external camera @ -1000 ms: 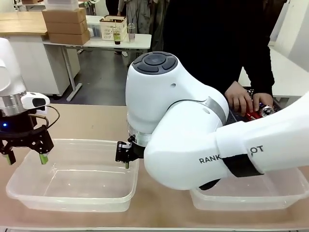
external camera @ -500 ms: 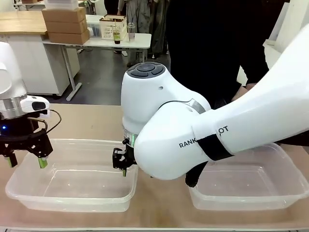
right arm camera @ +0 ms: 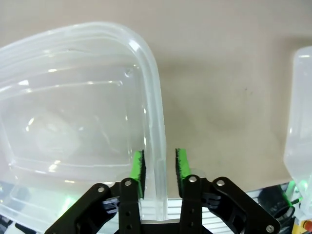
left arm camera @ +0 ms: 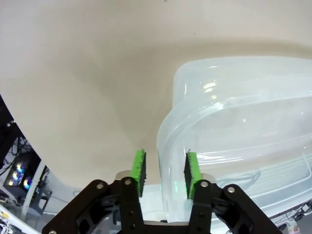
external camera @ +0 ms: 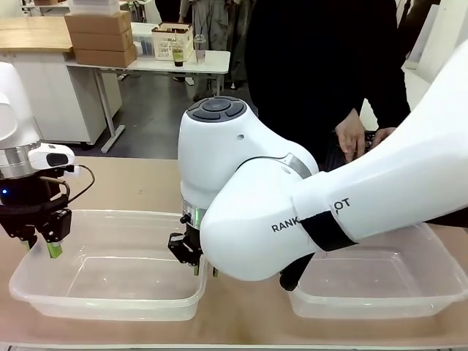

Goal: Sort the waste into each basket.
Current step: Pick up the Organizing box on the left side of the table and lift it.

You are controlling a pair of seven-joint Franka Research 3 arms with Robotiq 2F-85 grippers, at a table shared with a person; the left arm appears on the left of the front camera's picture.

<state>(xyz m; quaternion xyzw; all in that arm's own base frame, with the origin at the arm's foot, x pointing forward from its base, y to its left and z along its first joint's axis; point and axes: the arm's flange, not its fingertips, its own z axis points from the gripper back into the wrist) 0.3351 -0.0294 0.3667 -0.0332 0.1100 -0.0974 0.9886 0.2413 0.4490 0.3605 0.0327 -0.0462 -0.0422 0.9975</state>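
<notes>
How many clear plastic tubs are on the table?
2: the left tub, about to be gripped by the left gripper and right gripper, and the right tub, partly behind the right arm, which may hide others.

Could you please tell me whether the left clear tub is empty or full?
Empty: the left clear tub shows nothing on its floor.

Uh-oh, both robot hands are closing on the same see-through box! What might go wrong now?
1. The left gripper and right gripper are each closing on just a thin wall of the left tub, at opposite ends. If they lift unevenly or pull apart, it may bend, tilt or slip free.
2. The right arm reaches across above the right tub, close to the person's hand. A big swing might bump either.
</notes>
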